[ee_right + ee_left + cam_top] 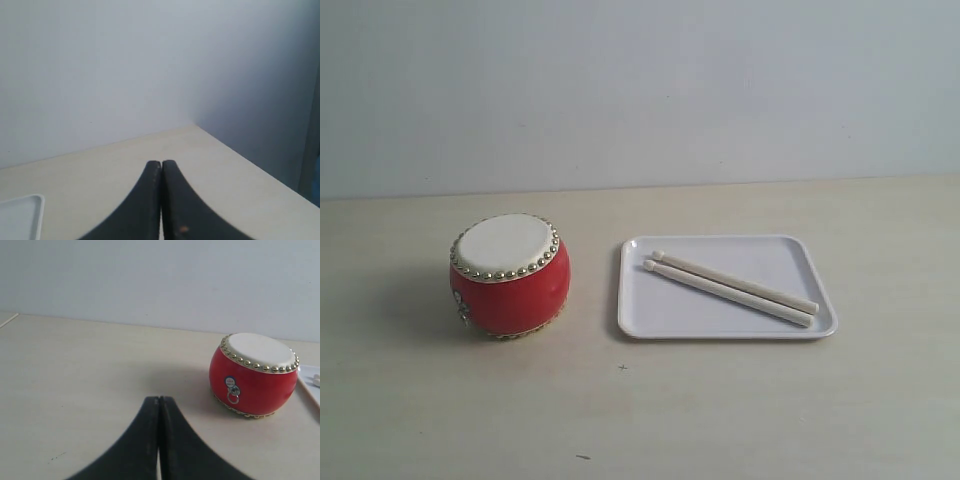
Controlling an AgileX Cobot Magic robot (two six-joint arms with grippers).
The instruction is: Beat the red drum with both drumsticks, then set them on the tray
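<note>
A: Exterior view first. Where's the task stuff?
B: The red drum [510,275] is upright on the worktop [720,420], left of centre, skin up so it can be struck from above. The tray [720,332] is just right of it, not touching.
A: Sticks?
B: Both drumsticks [730,285] are in the tray, side by side on a diagonal, tips far-left toward the drum and butts near-right. They lie flat and parallel, so each arm could take one. No arm in this view.
A: Left wrist view.
B: The left gripper [159,400] has its jaws pressed together with nothing between them. It's above bare worktop, well short of the drum [252,375]. A sliver of tray edge [307,387] and one stick tip [316,380] show just past the drum.
A: Right wrist view.
B: The right gripper [161,163] is the same, jaws together and empty. It points at the far right corner of the worktop and the wall [100,75]. Only a tray corner [22,215] is in view, off to one side.
A: Stage?
B: My guess is the left arm is parked and the right is still moving. The sticks sit where the task ends, and the frames can't say whether the drum was beaten.
</note>
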